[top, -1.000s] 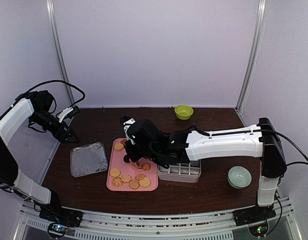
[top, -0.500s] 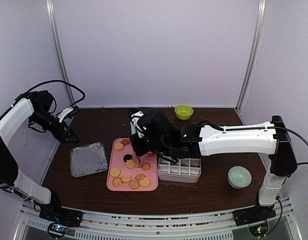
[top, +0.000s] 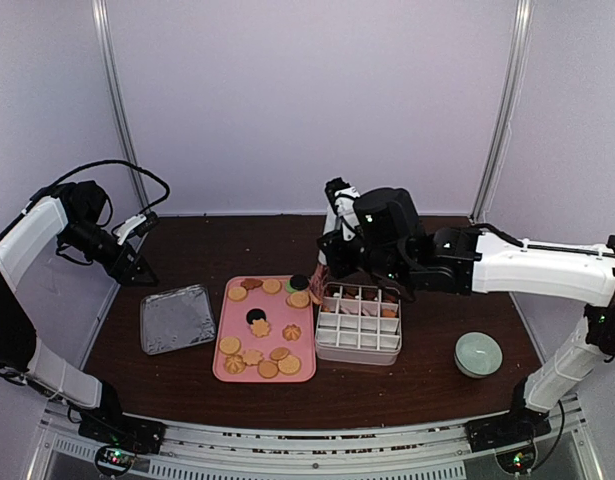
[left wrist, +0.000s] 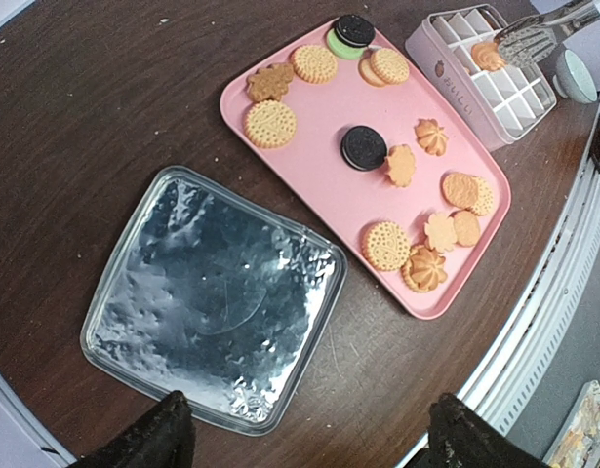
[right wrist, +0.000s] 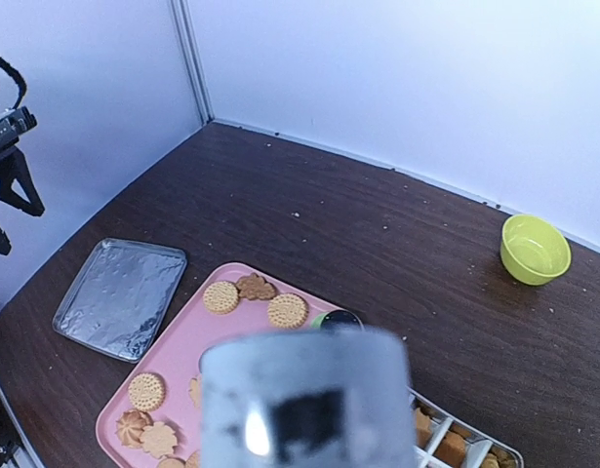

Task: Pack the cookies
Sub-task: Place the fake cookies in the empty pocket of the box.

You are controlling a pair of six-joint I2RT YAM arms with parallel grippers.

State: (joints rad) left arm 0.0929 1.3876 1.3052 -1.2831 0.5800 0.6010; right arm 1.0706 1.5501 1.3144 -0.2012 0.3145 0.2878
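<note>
- The right gripper (top: 332, 250) is pressed together on the handle of a pair of metal tongs (left wrist: 534, 37). In its own wrist view the handle is only a grey blur right in front of the lens.
- At the tips of the tongs, just below this gripper, a tan cookie (left wrist: 489, 56) is pinched.
- That cookie hangs over the far-left corner of a white divided box (top: 359, 352) that sits under the gripper. Whether it touches the box cannot be told.
- A few compartments in the far row of the box already hold tan and brown biscuits.
- To the left of the gripper, just beside the box, lies a pink tray (left wrist: 319, 185).
- The rest of the cookies (left wrist: 270, 123) are spread flat over this tray, mostly golden, with two black ones among them.
- Further left, beside the pink tray, lies a square foil tray (left wrist: 212, 302).
- The left gripper (left wrist: 304, 441) hangs above the foil tray with its fingers spread wide and nothing between them.
- Well to the right of the right gripper, toward the arm bases, a pale green bowl (top: 478, 354) stands on the dark table (top: 437, 395).
- Beyond the right gripper, near the back wall, stands a yellow-green bowl (top: 367, 223).
</note>
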